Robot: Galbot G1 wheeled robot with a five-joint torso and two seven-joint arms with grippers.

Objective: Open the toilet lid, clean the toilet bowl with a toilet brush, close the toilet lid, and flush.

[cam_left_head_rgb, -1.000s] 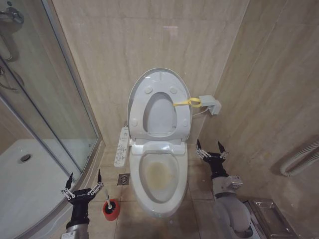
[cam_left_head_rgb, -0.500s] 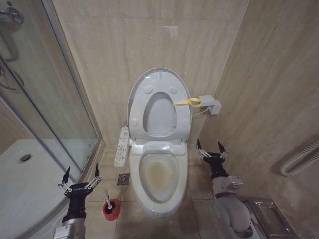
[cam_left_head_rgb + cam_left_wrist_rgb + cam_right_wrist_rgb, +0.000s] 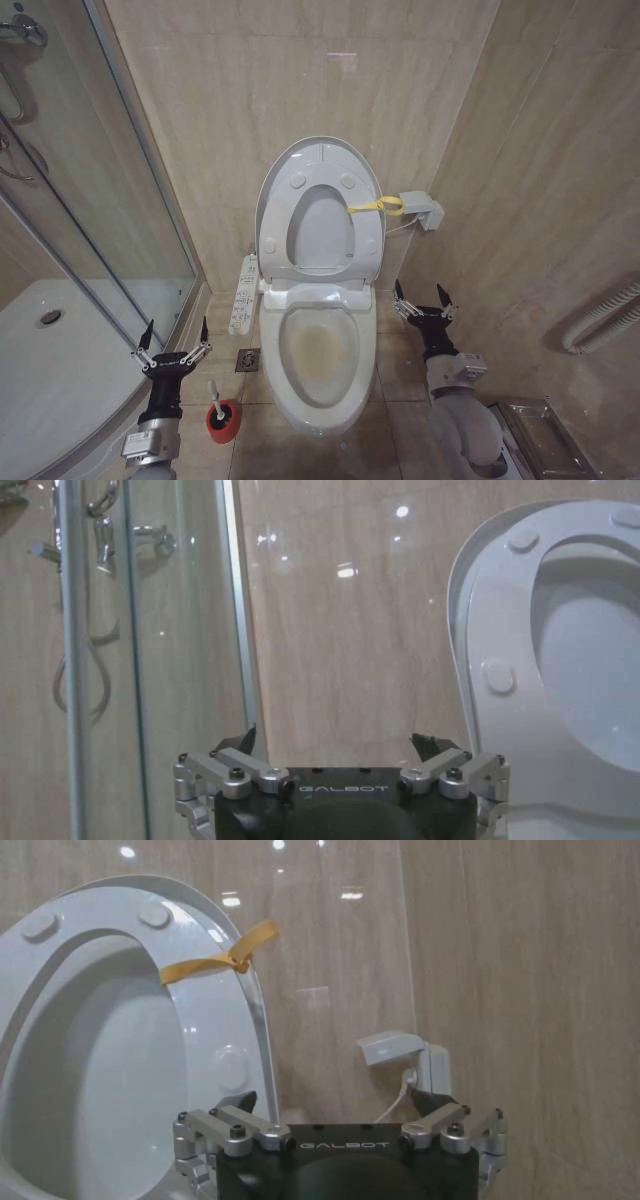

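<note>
1. Head view: my left gripper (image 3: pixel 174 337) hangs with its fingers spread and nothing between them, low beside the curved glass shower door (image 3: pixel 95 230). The toilet brush (image 3: pixel 214 398), a thin white stick in a small round red holder cup (image 3: pixel 223 421), stands just below and to the gripper's right, apart from the fingertips. Bare floor tile (image 3: pixel 222 330) lies between this gripper and the toilet.
2. Against half a second ago, the left gripper has risen and moved towards the brush; the brush, cup and toilet have not moved.
3. My right gripper (image 3: pixel 423 298) is also spread wide and empty, on the far side of the white oval ceramic toilet bowl (image 3: pixel 320 352), whose inside is stained brownish-yellow. It has stayed put. It has tile wall to its right and the bowl's rim to its left, with open floor around it.
4. The large white glossy toilet lid (image 3: pixel 322 160) stands upright against the wall with the ring seat raised against it, and a yellow strap loop (image 3: pixel 377 207) at its edge.
5. Left wrist view: the open fingers (image 3: pixel 238 742) frame beige wall; the glass door frame is on one side and the lid's edge (image 3: pixel 470 645) on the other. "GALBOT" is printed on the gripper body.
6. Right wrist view: the spread fingers (image 3: pixel 244 1101) sit before the lid (image 3: pixel 215 1042) and strap (image 3: pixel 215 960); a small white wall box (image 3: pixel 405 1054) with a cable is ahead. "GALBOT" reads here too.
</note>
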